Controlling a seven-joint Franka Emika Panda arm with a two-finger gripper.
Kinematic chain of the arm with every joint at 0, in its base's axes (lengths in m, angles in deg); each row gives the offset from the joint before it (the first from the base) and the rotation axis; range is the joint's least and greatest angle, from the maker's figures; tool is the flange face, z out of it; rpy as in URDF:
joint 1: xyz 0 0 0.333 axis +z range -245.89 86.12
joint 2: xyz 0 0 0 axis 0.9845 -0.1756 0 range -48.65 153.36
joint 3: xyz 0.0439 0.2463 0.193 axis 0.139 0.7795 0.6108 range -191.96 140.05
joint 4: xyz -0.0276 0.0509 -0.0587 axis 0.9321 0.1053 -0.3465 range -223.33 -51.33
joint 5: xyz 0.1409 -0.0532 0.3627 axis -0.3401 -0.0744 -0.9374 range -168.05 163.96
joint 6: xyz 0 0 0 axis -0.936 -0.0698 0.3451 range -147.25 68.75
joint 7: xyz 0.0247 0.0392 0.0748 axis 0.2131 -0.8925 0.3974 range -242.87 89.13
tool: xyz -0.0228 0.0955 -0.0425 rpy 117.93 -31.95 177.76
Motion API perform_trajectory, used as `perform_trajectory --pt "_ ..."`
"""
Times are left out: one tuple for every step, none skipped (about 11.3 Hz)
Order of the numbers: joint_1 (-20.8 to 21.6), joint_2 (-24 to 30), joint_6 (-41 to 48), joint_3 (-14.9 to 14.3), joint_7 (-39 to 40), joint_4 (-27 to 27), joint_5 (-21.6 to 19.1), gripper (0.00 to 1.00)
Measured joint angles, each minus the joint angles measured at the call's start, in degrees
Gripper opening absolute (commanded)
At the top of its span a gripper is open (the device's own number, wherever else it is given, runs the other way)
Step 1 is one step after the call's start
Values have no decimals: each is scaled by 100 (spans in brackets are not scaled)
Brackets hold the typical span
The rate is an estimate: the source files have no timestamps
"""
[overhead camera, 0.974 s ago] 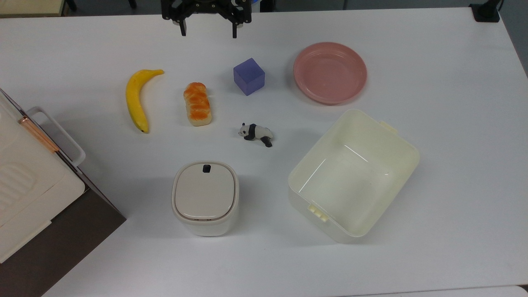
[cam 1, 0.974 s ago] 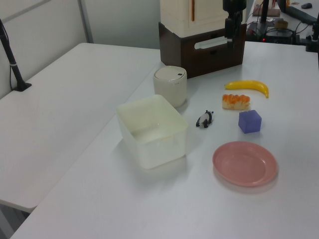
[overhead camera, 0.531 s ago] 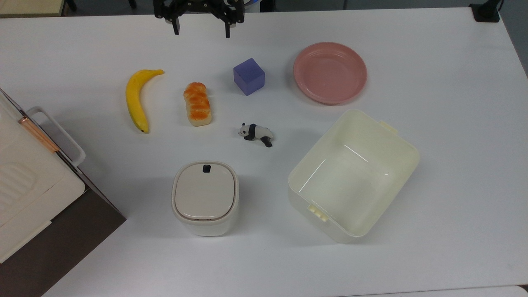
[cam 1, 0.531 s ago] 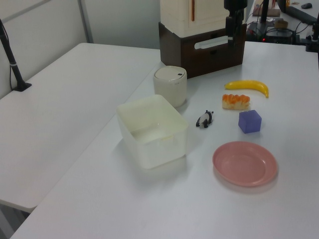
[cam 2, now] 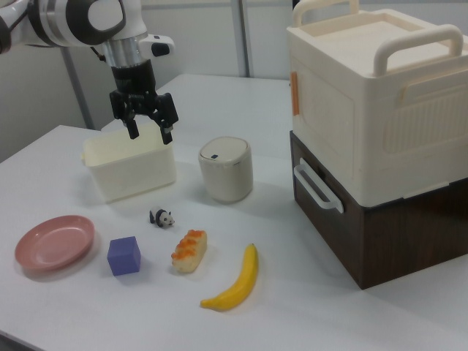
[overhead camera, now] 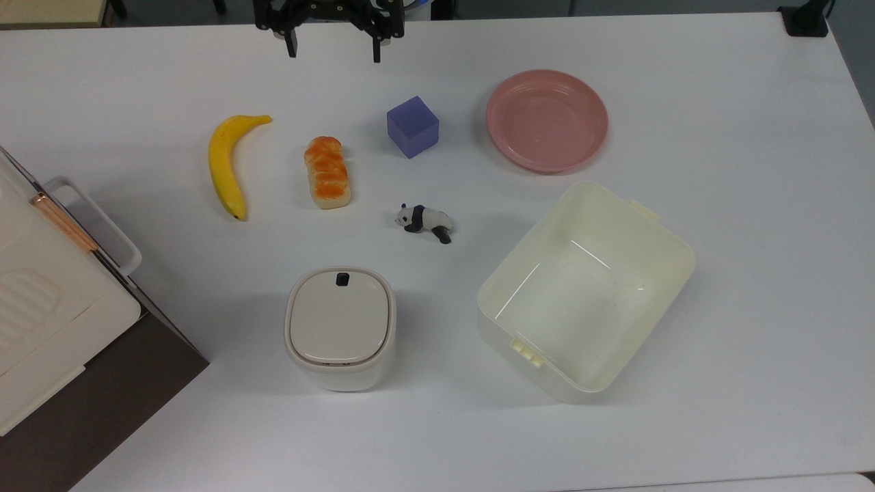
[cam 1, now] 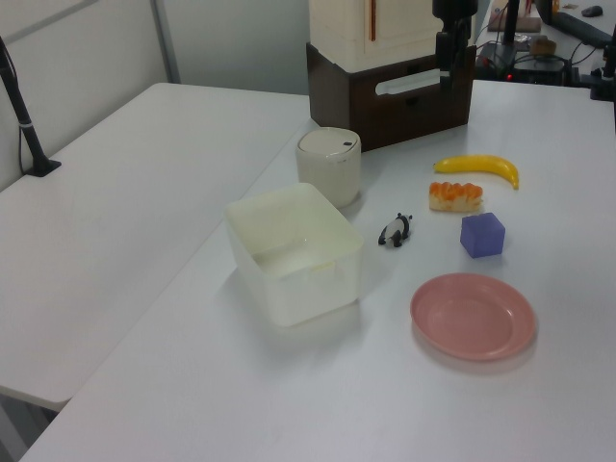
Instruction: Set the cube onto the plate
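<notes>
White arm (cam 2: 88, 18) w/ black two-finger gripper (cam 2: 150, 131).

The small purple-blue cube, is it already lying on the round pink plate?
No, the small purple-blue cube rests on the white table, apart from the round pink plate.

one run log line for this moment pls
end effector open, raised, empty | cube on table | plate empty | phase: pre-grasp

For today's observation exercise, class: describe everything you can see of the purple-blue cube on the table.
The cube is a small solid block, purple-blue, with matte faces and crisp edges. It sits flat on the white table, turned slightly askew in the top view. There it lies between the bread roll and the pink plate, touching neither. The open end effector hangs apart from it, holding nothing.
</notes>
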Motion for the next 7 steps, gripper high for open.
perform_trajectory --pt "0 0 0 0 1 0 0 100" --pt "0 -5 0 0 3 0 0 100" --pt "1 -12 0 0 20 0 0 100" --pt "5 -20 0 3 60 -1 0 100" --pt "14 -31 0 7 91 -1 0 100" --pt "27 -58 0 16 138 -5 0 100" --pt "50 -115 0 35 186 -9 0 100"
